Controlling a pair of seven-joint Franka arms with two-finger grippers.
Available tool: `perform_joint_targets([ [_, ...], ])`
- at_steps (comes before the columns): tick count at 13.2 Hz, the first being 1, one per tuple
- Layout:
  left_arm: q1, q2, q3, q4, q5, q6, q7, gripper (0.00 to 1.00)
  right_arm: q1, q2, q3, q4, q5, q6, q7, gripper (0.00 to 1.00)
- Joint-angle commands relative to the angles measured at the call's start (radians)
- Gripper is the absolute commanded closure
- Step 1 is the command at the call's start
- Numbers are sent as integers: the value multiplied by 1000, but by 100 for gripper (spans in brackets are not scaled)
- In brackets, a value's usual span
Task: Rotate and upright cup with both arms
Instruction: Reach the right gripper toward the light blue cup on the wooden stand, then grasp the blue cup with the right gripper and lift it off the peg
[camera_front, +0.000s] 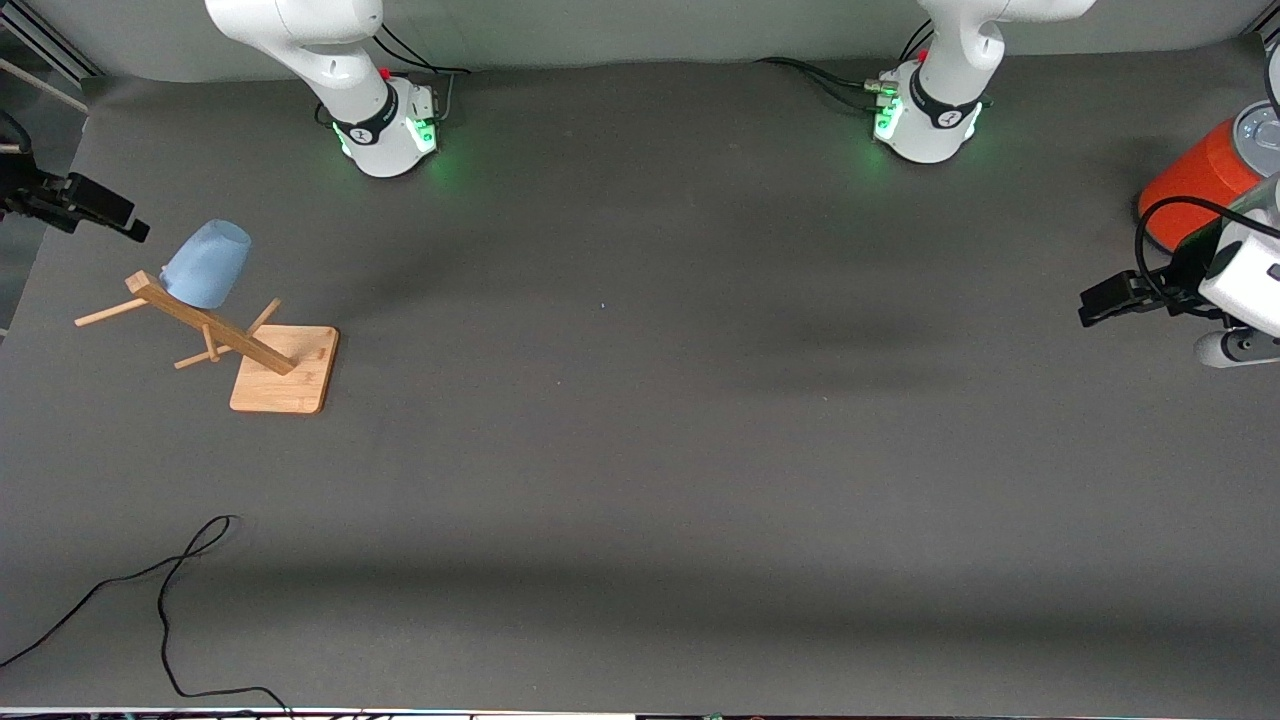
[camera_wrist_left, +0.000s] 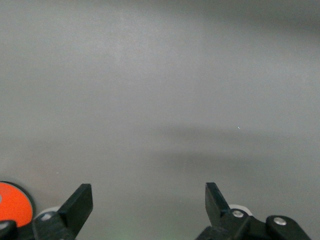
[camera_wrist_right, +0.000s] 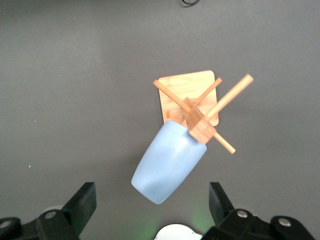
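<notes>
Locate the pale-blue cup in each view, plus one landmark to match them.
Front view: small pale-blue plastic tapered cup hangs mouth-down on a peg of the wooden rack, at the right arm's end of the table.
Left wrist view: not in it.
Right wrist view: cup centre frame, beyond the open right pincer.
Shared landmark: the rack's square wooden base.

Rack: a light wooden peg rack (camera_front: 215, 330) with a slanted square post and thin round pegs, on a flat square wooden base (camera_front: 290, 375), toward the right arm's end of the table.
Pegs: they stick out from the post in several directions (camera_wrist_right: 232, 95).
Canister: a large orange-red cylinder with a grey lid (camera_front: 1200, 180), at the left arm's end of the table, partly hidden.
Cable: a thin black cable (camera_front: 165, 590) lying in loose curves, nearer the front camera than the rack.
Table: a dark grey matte surface (camera_front: 640, 450).
</notes>
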Motion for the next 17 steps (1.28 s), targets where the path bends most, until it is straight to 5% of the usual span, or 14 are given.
perform_joint_targets([
  [1, -6, -13, 7, -4, -10, -6, 17, 0, 12, -12, -9, -29, -2, 33, 185, 0],
  [5, -6, -11, 7, -3, -10, -6, 17, 0, 11, -2, -11, -29, 0, 45, 504, 0],
  [17, -6, -13, 7, -3, -10, -9, 15, 0, 14, 1, -52, -354, 32, 349, 526, 0],
])
